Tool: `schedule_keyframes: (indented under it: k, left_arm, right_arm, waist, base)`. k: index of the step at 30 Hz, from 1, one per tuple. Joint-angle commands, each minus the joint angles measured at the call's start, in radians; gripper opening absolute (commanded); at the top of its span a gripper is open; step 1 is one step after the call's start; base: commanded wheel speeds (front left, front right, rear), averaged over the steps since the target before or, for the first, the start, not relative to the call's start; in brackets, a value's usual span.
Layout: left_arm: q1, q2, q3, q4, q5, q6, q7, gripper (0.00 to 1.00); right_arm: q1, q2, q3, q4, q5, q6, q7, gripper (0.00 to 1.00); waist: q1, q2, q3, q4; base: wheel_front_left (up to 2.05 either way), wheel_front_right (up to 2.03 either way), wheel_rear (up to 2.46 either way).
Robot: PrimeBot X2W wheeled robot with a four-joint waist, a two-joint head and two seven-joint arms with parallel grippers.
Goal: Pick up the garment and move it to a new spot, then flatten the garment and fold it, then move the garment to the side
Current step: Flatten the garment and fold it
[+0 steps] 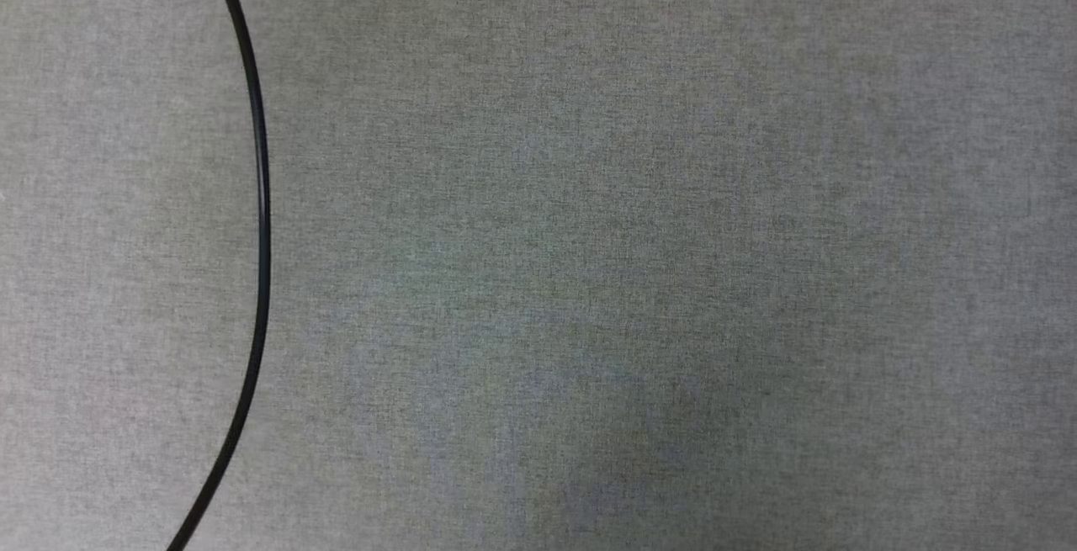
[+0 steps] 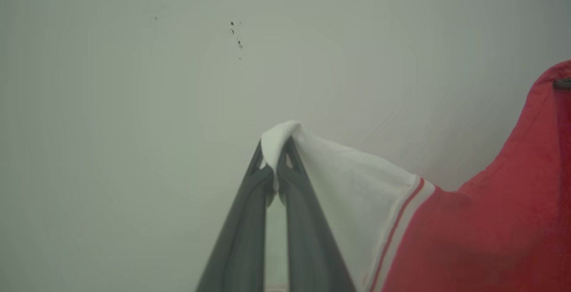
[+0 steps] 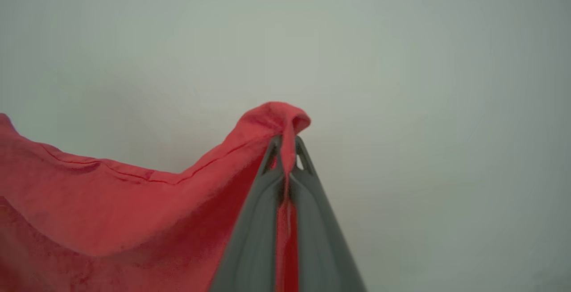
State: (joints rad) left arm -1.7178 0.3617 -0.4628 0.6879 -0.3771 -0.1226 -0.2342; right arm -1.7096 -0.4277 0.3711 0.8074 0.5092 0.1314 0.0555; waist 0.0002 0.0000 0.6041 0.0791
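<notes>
– Grey woven surface (image 1: 631, 240) under the head camera, a black cable (image 1: 262, 223) curving down its left side; a pale, blank backdrop behind both wrists. Where do I have the shirt (image 2: 468, 234)?

– You have it up in the air, slung between 2 pinches. Your left gripper (image 2: 275, 158) is clamped tight on a fold of the white sleeve, with a tuft poking past the tips. Your right gripper (image 3: 287, 149) is clamped just as tight on a red edge, the cloth nipped between the fingers and sagging away toward the other arm.

– So how do I carry it well?

– My read is that you are on the move to the new spot. Hold both pinches closed and travel the 2 arms together and level. Keep them far enough apart that the sag is shallow, but not so far that the sleeve seam strains. The left grip looks thin, only a small fold, so avoid jerks. Lower over open surface, away from the cable, hanging edge down first, so the shirt lays out flat instead of bunching.
</notes>
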Motion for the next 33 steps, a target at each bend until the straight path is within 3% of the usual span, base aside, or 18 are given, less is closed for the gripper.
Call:
schedule_keyframes:
  k: [1, 11, 22, 33]
  left_arm:
    - [0.026, 0.007, 0.000, 0.003, -0.007, 0.000, -0.008, 0.00]
    - [0.360, 0.020, 0.010, -0.102, -0.041, 0.027, -0.031, 0.00]
    - [0.877, 0.058, 0.046, -0.338, -0.078, 0.124, -0.032, 0.00]
    - [1.361, 0.101, 0.054, -0.519, -0.156, 0.221, -0.007, 0.00]
  right_arm:
    - [0.022, 0.007, 0.008, 0.004, 0.009, -0.002, -0.013, 0.00]
    - [0.281, -0.009, 0.126, 0.000, 0.126, -0.002, -0.099, 0.00]
    - [0.679, -0.080, 0.222, -0.128, 0.247, -0.002, -0.163, 0.00]
    - [1.030, -0.128, 0.279, -0.216, 0.279, -0.002, -0.158, 0.00]
  waist:
    - [-0.0002, 0.0000, -0.001, -0.002]
    - [-0.0002, 0.0000, -0.076, 0.001]
    - [-0.0002, 0.0000, -0.235, 0.004]
    - [-0.0002, 0.0000, -0.390, -0.012]
  base:
    - [0.00, 0.00, 0.00]
    - [0.00, 0.00, 0.00]
    - [0.00, 0.00, 0.00]
    - [0.00, 0.00, 0.00]
